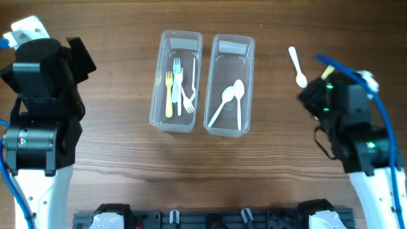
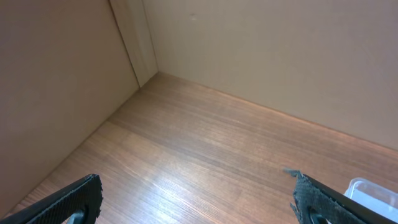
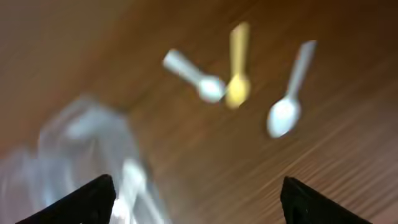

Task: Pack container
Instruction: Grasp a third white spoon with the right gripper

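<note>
Two clear plastic containers stand side by side at the table's middle. The left container holds yellow, blue and white forks. The right container holds white spoons. A white spoon lies loose to its right, and a yellow spoon is partly hidden under my right arm. The blurred right wrist view shows three loose spoons: white, yellow and pale. My right gripper is open and empty, short of them. My left gripper is open and empty over bare table at the far left.
The left arm takes up the table's left side and the right arm its right side. A container corner shows at the left wrist view's lower right. A blurred container shows at the right wrist view's left. Beige walls border the far corner.
</note>
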`<state>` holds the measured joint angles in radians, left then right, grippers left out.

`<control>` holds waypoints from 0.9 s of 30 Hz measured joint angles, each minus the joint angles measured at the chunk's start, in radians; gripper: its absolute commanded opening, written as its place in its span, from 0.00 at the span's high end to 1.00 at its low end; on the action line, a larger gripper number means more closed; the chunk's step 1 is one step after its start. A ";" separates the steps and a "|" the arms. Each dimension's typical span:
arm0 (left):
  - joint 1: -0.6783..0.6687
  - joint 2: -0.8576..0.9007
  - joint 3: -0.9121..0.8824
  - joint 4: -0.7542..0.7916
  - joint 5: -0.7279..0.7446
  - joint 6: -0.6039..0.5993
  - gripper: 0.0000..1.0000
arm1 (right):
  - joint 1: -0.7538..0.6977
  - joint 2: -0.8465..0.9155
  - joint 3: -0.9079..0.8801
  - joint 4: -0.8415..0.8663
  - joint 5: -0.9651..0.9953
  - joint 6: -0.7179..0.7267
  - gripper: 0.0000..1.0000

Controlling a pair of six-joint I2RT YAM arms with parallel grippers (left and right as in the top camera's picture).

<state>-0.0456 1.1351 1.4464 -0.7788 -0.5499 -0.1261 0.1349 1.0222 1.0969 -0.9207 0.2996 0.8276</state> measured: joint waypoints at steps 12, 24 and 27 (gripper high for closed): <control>0.000 0.000 0.000 0.000 0.000 0.000 0.00 | -0.401 0.291 0.000 0.011 -0.031 0.077 0.01; 0.000 0.000 0.000 0.000 0.000 0.000 0.00 | -0.406 0.573 0.000 0.219 -0.125 0.077 0.05; 0.000 0.000 0.000 0.000 0.000 0.000 0.00 | -0.453 0.612 0.000 0.237 -0.143 0.076 0.06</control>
<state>-0.0456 1.1351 1.4464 -0.7788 -0.5499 -0.1261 -0.3183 1.6344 1.0969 -0.6838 0.1570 0.9039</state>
